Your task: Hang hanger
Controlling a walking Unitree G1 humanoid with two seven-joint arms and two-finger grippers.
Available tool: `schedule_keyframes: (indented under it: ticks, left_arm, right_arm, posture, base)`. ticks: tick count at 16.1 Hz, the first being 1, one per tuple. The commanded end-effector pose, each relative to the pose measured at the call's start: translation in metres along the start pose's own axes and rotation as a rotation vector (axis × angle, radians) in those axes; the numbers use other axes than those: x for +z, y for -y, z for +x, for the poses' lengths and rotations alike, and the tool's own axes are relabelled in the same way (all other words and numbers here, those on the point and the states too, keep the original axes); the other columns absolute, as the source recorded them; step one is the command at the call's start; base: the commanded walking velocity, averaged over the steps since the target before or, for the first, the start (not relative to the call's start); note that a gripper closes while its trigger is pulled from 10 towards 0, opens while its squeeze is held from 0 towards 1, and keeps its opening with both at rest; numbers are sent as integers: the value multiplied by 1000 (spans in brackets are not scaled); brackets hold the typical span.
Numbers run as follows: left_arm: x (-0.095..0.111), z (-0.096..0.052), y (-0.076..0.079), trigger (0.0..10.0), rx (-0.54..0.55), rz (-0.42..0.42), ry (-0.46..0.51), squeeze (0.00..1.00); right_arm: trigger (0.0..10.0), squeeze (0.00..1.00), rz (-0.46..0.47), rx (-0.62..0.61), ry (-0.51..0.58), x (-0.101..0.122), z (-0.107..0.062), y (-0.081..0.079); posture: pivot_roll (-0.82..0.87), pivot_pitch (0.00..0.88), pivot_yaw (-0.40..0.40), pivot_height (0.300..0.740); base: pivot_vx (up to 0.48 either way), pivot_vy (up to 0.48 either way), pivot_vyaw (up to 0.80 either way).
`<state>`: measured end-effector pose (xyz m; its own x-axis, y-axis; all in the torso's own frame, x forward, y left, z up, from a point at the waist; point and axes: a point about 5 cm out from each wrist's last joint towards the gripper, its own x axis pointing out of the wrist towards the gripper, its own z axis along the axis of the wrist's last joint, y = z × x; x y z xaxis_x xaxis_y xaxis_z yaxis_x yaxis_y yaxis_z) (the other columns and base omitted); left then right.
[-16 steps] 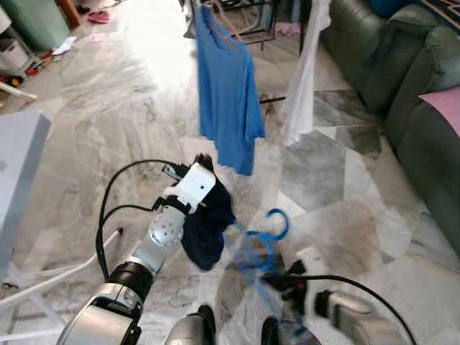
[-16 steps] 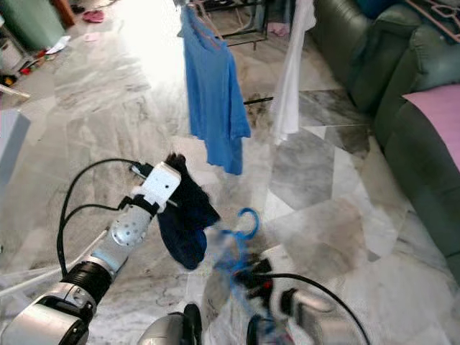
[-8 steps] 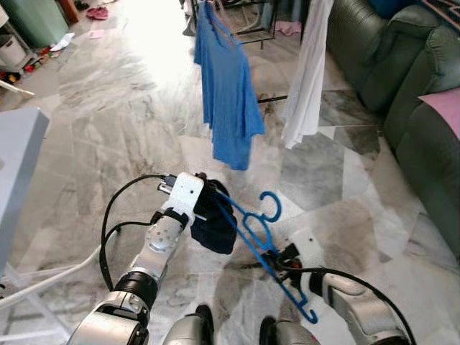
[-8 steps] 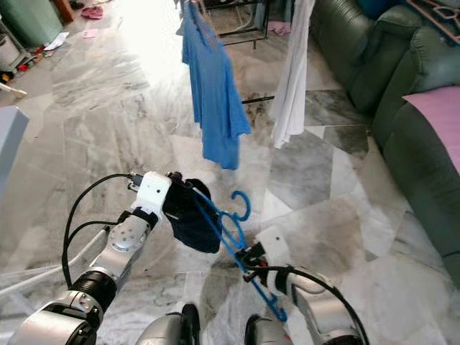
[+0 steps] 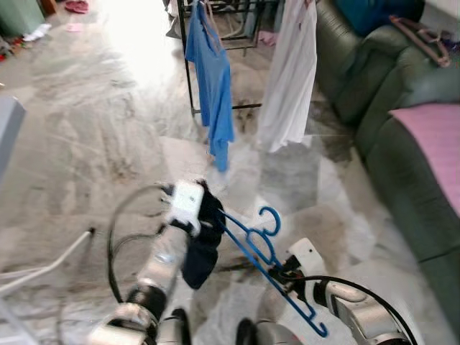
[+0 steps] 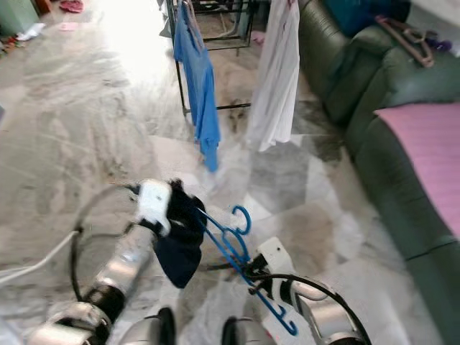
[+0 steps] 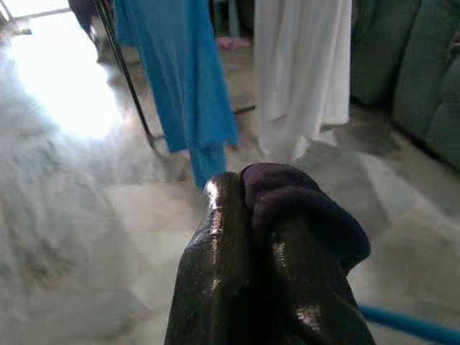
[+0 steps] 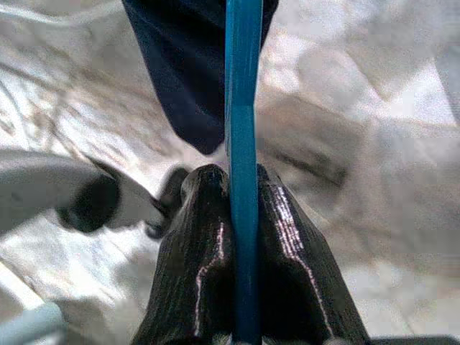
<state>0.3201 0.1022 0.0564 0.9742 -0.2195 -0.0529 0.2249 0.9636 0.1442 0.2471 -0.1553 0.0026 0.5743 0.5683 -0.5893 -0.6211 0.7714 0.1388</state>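
Keep right pincer (image 5: 277,272) clamped on blue hanger (image 5: 259,244), left pincer (image 7: 266,237) clamped on dark garment (image 5: 201,248). Raise hook level toward rack (image 5: 185,65) (upper centre), avoiding hung shirts.

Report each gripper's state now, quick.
Left gripper: shut on the dark garment.
Right gripper: shut on the blue hanger.
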Motion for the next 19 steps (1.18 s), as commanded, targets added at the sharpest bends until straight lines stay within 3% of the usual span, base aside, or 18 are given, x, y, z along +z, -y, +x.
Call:
schedule_keyframes:
  ticks: [1,4,8,12,19]
  left_arm:
    - [-11,-7,-7,10000,39,-18,-45,0]
    - [-34,-21,-6,10000,60,-82,-141,0]
    - [-54,-35,-16,10000,44,-63,-234,0]
    - [-49,-29,-24,10000,42,-70,-227,0]
    - [-35,-21,-14,10000,-44,-55,-143,0]
  right_arm:
    - [10000,0,-21,6,-5,0,2,-2]
    - [10000,0,-48,-5,-13,4,6,2]
    - [10000,0,3,-93,53,3,12,-1]
    - [10000,0,30,-112,56,-9,15,-9]
    - [10000,0,39,-143,82,-9,13,-8]
  posture:
    - [-114,154,-115,740]
    - [-100,145,-117,740]
    - [-102,151,-60,740]
    - [-119,163,-24,740]
    - [-124,190,3,740]
  base:
    - [0,0,0]
    - [0,0,0]
    - [0,0,0]
    - [0,0,0]
    - [0,0,0]
